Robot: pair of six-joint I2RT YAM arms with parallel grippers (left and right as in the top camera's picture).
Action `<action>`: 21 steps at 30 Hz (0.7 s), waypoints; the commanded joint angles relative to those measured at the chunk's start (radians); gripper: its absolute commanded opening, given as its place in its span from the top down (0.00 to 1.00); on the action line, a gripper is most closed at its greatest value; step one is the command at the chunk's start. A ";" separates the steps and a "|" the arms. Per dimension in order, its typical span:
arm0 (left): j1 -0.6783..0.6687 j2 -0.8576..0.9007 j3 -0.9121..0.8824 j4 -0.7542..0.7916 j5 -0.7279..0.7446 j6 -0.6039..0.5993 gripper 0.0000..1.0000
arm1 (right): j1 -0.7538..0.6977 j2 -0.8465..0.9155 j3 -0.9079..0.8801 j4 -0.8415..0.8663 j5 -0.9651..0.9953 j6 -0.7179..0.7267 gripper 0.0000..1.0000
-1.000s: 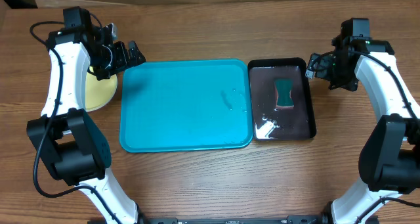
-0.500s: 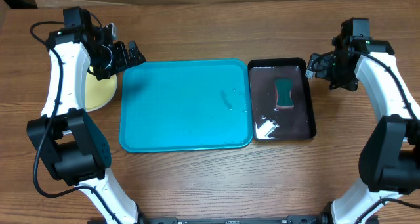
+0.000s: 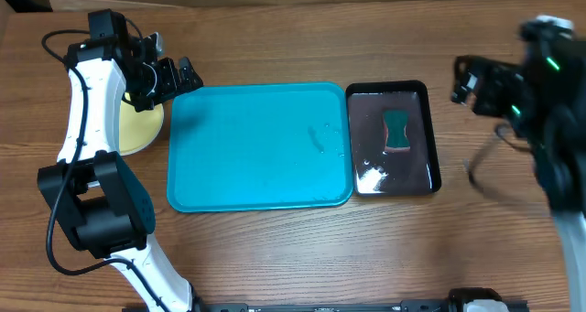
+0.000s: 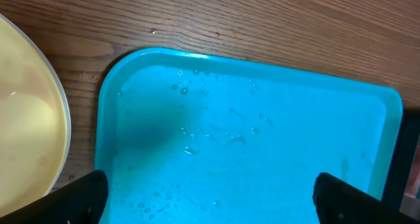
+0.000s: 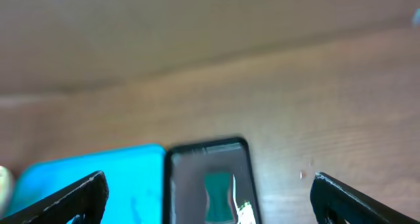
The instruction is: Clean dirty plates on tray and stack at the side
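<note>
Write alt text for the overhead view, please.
An empty turquoise tray sits mid-table, with a pale yellow plate left of it, by the left gripper. A black tray on its right holds a green sponge; the right arm is motion-blurred.

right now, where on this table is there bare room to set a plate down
The blue tray is bare inside but for water drops. The table is bare in front of both trays and behind them. Crowded: left of the blue tray, with the yellow plate and the open left gripper; the black tray holds a sponge and water.
</note>
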 commanded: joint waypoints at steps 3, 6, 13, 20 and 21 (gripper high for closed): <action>-0.005 0.005 -0.004 -0.002 -0.008 0.026 0.00 | 0.027 -0.245 0.012 -0.016 0.010 0.002 0.00; -0.005 0.005 -0.004 -0.002 -0.008 0.026 0.00 | 0.032 -0.382 0.012 -0.084 0.027 -0.001 0.00; -0.005 0.005 -0.004 -0.002 -0.008 0.026 0.00 | 0.031 -0.574 0.012 -0.316 0.078 -0.001 0.00; -0.005 0.005 -0.004 -0.002 -0.008 0.026 0.00 | 0.030 -0.591 -0.048 -0.401 0.041 -0.001 0.00; -0.005 0.005 -0.004 -0.002 -0.008 0.026 0.00 | 0.027 -0.606 -0.073 -0.360 0.033 -0.001 0.00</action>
